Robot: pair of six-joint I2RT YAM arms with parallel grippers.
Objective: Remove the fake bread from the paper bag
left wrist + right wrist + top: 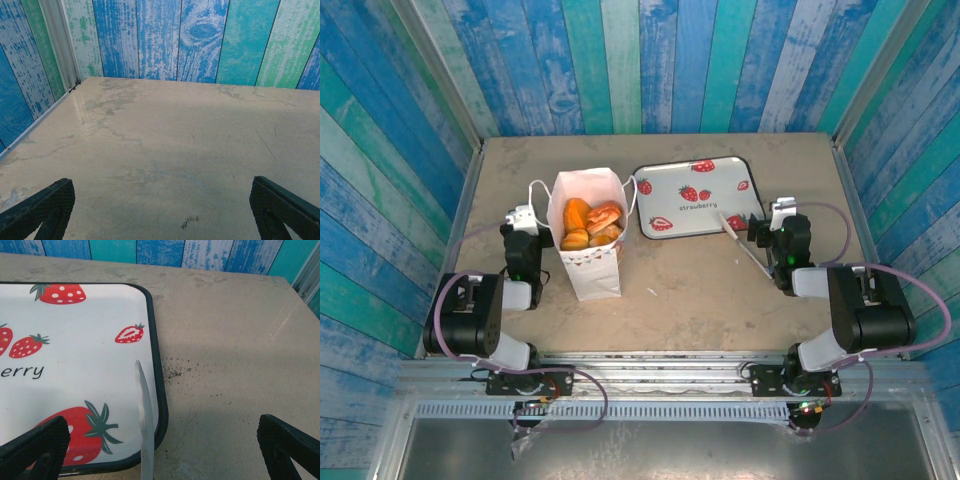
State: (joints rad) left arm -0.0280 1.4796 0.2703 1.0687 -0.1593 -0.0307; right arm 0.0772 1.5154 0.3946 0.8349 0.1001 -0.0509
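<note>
paper bag [590, 265] with fake bread [588, 225] inside stands mid-table, tray [670, 180] reading "strawberry" nearer the far edge, left gripper [160, 200] and right gripper [162, 445] both spread wide, empty

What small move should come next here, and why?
Probably raise the left pincer over the mouth of the bag: it is open and right beside the bag, and the bread lies inside.

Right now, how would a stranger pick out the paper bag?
On the tan table, look left of the strawberry-print tray. The paper bag stands upright there, white, open-topped, holding the orange fake bread; the tray lies flat.
</note>
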